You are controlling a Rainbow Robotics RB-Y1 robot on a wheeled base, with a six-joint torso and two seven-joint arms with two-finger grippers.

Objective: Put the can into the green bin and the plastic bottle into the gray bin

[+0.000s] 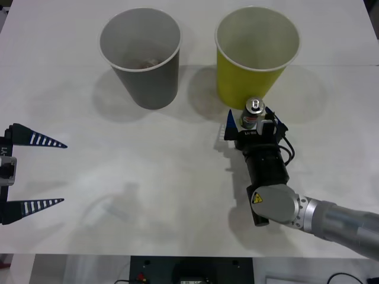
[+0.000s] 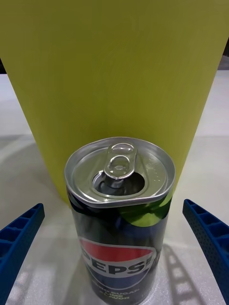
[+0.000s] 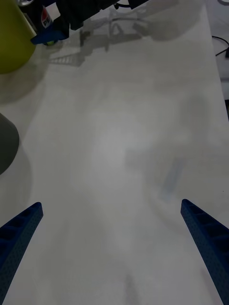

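something dark lies in the gray bin (image 1: 141,56); right jaws gape around the can (image 1: 253,113) beside the green bin (image 1: 256,54).

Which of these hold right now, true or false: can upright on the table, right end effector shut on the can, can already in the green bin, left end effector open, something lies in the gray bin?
1. The can stands upright on the table. True.
2. The right end effector is shut on the can. False: its fingers are spread either side, not touching.
3. The can is in the green bin. False: it stands in front of it.
4. The left end effector is open. True.
5. Something lies in the gray bin. True: small and dark, what I can't tell.
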